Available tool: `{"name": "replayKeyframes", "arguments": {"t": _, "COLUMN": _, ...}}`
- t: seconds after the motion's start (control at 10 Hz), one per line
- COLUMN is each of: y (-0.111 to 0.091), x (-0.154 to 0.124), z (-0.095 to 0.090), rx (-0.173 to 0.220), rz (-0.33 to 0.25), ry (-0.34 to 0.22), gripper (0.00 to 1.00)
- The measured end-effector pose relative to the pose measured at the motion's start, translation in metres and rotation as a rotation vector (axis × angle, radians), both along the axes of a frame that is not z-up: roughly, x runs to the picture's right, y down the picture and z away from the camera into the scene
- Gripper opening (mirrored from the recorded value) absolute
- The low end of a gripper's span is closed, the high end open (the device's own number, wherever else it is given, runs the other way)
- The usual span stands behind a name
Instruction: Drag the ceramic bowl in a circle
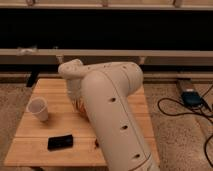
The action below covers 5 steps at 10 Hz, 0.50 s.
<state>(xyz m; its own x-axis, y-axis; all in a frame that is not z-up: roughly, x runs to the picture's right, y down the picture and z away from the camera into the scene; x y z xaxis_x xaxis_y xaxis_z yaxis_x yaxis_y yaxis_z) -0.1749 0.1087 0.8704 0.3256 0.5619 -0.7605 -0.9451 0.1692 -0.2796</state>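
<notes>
The robot's large white arm (112,115) fills the middle of the view, bending down over the wooden table (50,147). The gripper (77,100) sits at the lower end of the arm, down near the tabletop, just right of the white paper cup (38,108) and beyond the flat black object (60,142). Almost all of it is hidden behind the arm's own links, so whether it is gripping anything cannot be told.

The ceramic bowl (78,104) shows only as a thin orange-red sliver at the arm's edge, right where the gripper reaches the table. It lies to the right of the paper cup, apart from it, and farther back than the black object. Whether the gripper is touching the bowl's rim, resting inside it or just beside it cannot be made out.

As a judgement, the task looks well along, perhaps all but finished: the arm is down at the bowl, though whether the gripper is holding it or letting go cannot be told. How much of the circle has been traced cannot be read from this single moment, since the tabletop carries no mark of the bowl's path. What seems left, at the least, is to get the gripper clear of the bowl, then to lift away.

A small dark speck (96,144) lies on the table just right of the black object; what it is cannot be told.
</notes>
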Motion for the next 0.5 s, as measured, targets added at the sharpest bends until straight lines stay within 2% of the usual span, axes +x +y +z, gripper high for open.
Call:
{"name": "replayKeyframes", "arguments": {"t": 0.2, "y": -0.008, "x": -0.012, "z": 0.003, "rx": 0.014, "rz": 0.007, "ry": -0.041, "gripper": 0.8}}
{"name": "replayKeyframes", "arguments": {"t": 0.5, "y": -0.027, "x": -0.014, "z": 0.003, "rx": 0.036, "rz": 0.021, "ry": -0.096, "gripper": 0.8}}
